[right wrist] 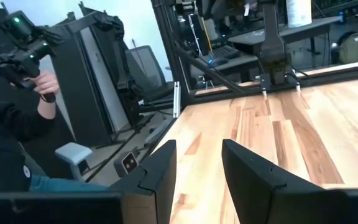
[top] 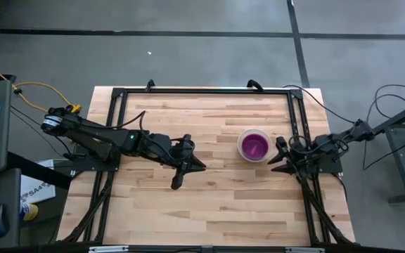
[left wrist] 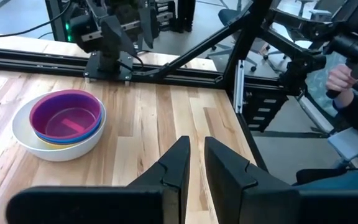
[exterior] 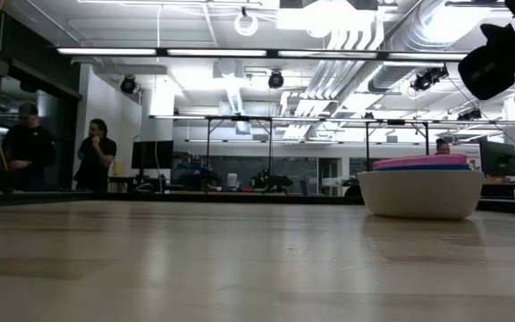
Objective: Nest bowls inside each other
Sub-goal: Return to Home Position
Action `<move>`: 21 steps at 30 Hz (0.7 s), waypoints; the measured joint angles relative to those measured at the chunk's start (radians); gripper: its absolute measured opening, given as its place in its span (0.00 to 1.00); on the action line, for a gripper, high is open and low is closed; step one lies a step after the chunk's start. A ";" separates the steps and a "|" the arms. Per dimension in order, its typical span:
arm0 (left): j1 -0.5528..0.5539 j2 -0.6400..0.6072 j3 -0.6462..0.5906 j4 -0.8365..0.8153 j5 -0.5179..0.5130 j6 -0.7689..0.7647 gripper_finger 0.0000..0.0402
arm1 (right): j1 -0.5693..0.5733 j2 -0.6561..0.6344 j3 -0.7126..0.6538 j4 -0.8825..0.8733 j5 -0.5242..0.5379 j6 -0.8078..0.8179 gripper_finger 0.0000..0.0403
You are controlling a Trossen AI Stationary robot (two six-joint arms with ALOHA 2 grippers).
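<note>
The bowls (top: 254,144) stand nested in one stack on the wooden table, right of centre. The white bowl (left wrist: 55,146) is outermost and rests on its base; yellow and blue rims show inside it, and a purple bowl (left wrist: 67,115) lies on top. In the low view the stack (exterior: 418,192) stands at the right. My left gripper (top: 195,167) hovers left of the stack, pointing toward it; its fingers (left wrist: 196,140) stand a little apart with nothing between them. My right gripper (top: 276,160) waits at the table's right edge beside the stack, open (right wrist: 197,146) and empty.
A black metal frame (top: 202,90) runs along the table's far, left and right sides. A person's hand (left wrist: 340,78) holding a dark controller shows beyond the near edge. Two people (exterior: 61,156) stand far off in the room. Bare wood (top: 209,211) lies toward the near edge.
</note>
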 joint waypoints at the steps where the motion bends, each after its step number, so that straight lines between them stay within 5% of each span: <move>1: 0.000 0.000 0.000 0.000 0.000 0.000 0.12 | 0.000 0.000 -0.012 0.017 -0.001 -0.001 0.30; 21: 0.000 0.000 0.000 -0.003 0.000 -0.004 0.12 | 0.000 0.001 -0.110 0.212 -0.044 -0.053 0.30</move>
